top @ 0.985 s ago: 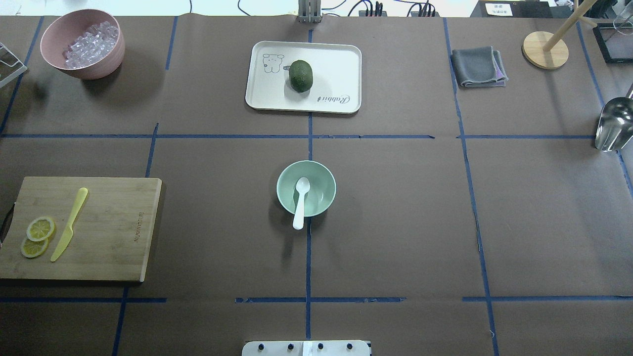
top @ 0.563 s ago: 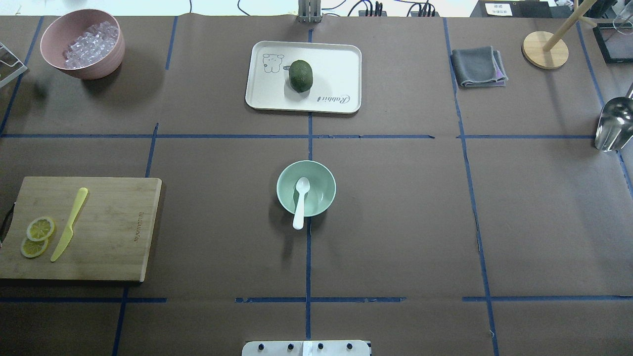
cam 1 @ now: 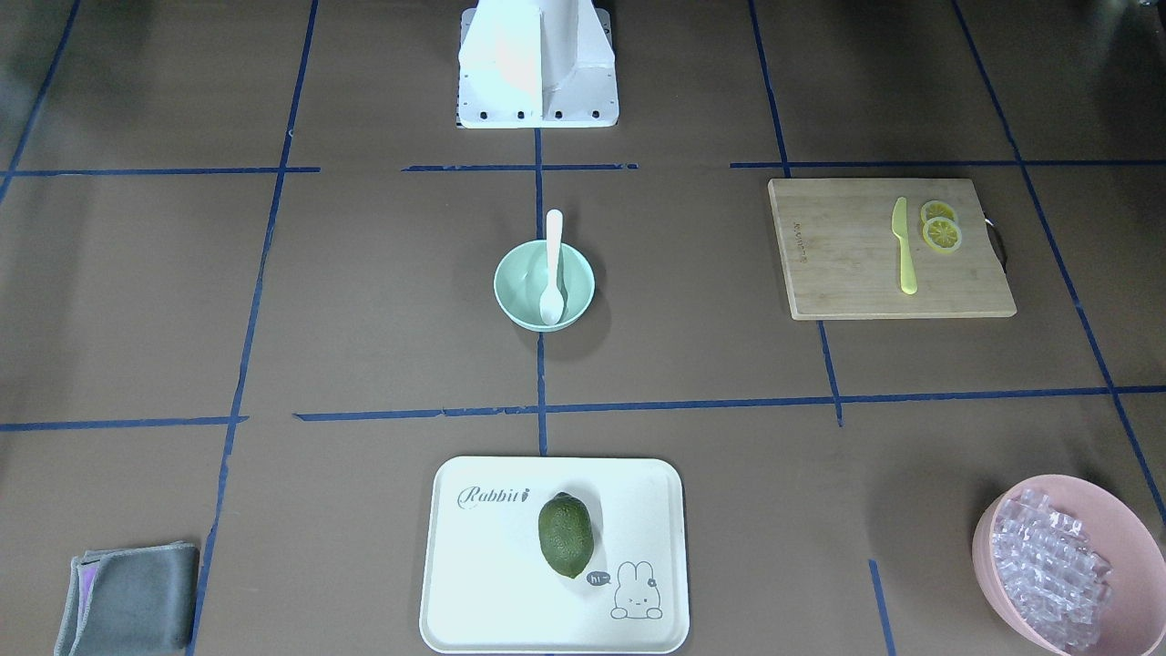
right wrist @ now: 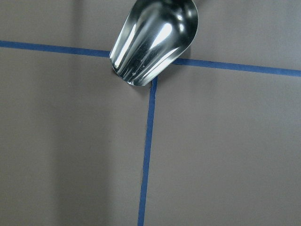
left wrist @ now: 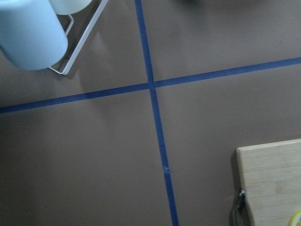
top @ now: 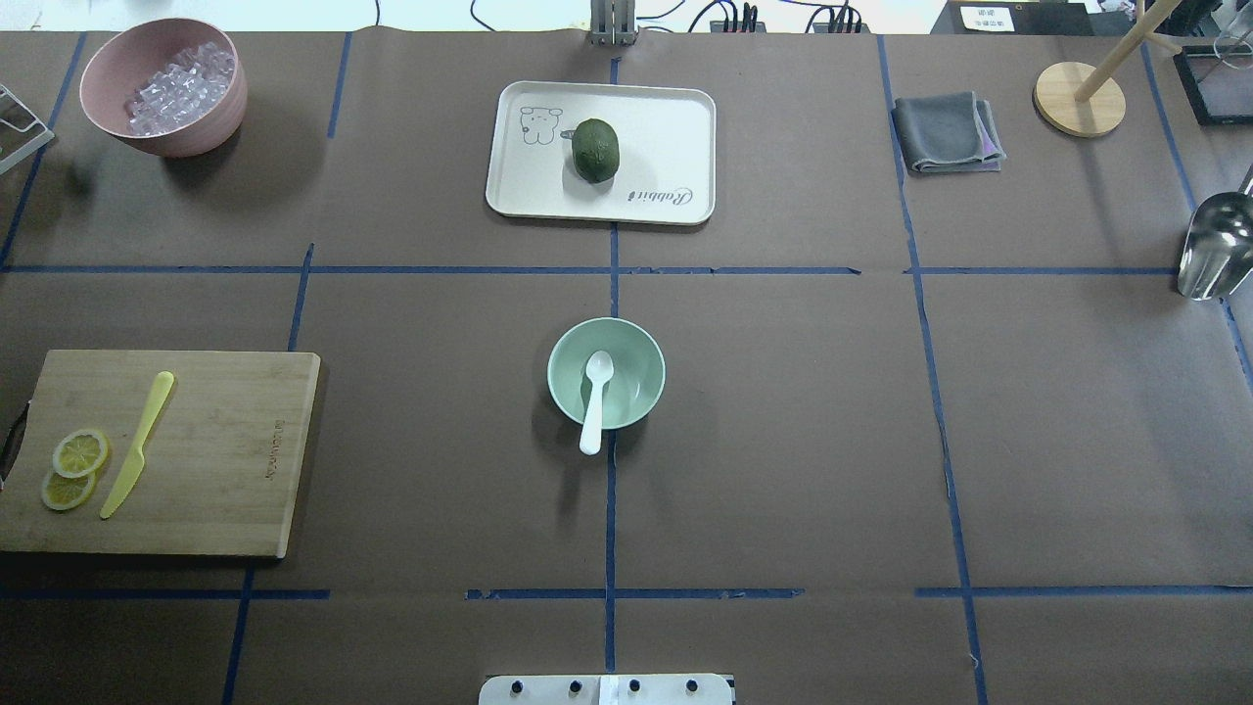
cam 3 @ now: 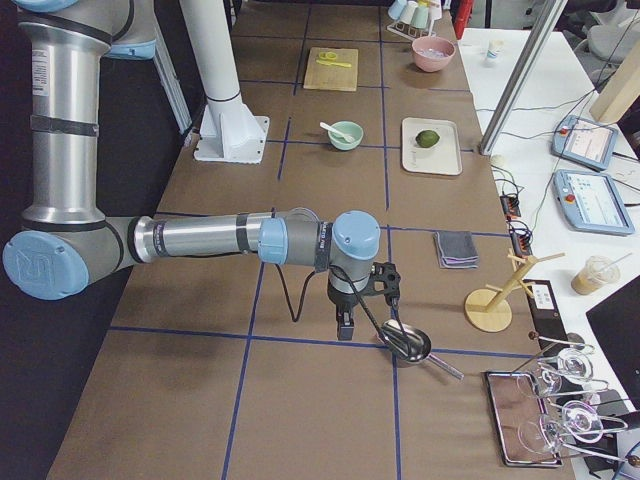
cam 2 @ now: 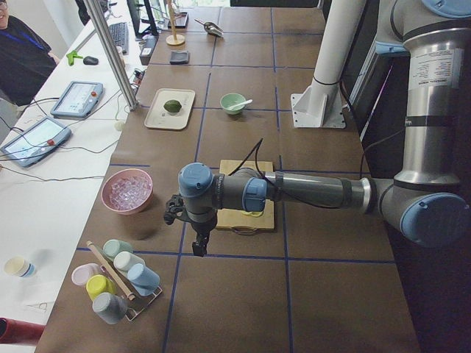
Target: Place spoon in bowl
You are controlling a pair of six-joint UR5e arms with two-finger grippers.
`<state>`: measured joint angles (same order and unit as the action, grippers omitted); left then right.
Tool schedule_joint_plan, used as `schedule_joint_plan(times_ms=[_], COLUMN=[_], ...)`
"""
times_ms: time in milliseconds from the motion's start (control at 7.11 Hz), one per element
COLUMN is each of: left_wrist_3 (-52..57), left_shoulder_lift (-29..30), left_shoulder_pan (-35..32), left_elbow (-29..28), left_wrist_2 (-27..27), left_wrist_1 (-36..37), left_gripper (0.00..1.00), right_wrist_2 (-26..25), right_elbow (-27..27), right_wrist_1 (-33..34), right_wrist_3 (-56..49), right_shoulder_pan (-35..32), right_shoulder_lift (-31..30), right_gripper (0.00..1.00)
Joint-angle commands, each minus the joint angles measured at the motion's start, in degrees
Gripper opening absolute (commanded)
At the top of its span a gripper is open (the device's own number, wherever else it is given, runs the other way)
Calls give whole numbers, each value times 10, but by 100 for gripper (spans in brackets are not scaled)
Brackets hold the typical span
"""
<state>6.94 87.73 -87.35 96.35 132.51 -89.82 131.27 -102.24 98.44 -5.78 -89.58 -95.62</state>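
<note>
Spoon [top: 594, 401] in bowl [top: 636, 367]; "Rabbit" tray [top: 666, 137] apart; left pincer [cam 2: 197, 248], right pincer [cam 3: 343, 330] states indiscernible.

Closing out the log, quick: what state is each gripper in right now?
Left gripper: cannot tell; it shows only in the left side view.
Right gripper: cannot tell; it shows only in the right side view.

Overhead and front-facing cameras look steeply down from opposite sides, sharing the mint-green bowl [top: 638, 380] mid-frame. Side cameras look along the tabletop [cam 2: 235, 294] from either end; wrist cameras face it closely.
</note>
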Motion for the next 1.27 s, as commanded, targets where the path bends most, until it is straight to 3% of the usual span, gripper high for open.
schedule_joint_plan(times_ms=[0, 1126], left_wrist_3=[4, 7], left_shoulder_lift=[8, -2], left_shoulder_pan=[0, 0], left_elbow=[-2, -5], left_wrist_2=[-1, 3], left_wrist_1=[-4, 1], left_gripper=[100, 100], right_wrist_2=[-1, 0], right_elbow=[-1, 0], right_wrist_1=[-2, 0], right_wrist_3=[-1, 0], right_shoulder_pan=[0, 14], right_shoulder_lift=[-1, 0], right_gripper=[100, 100])
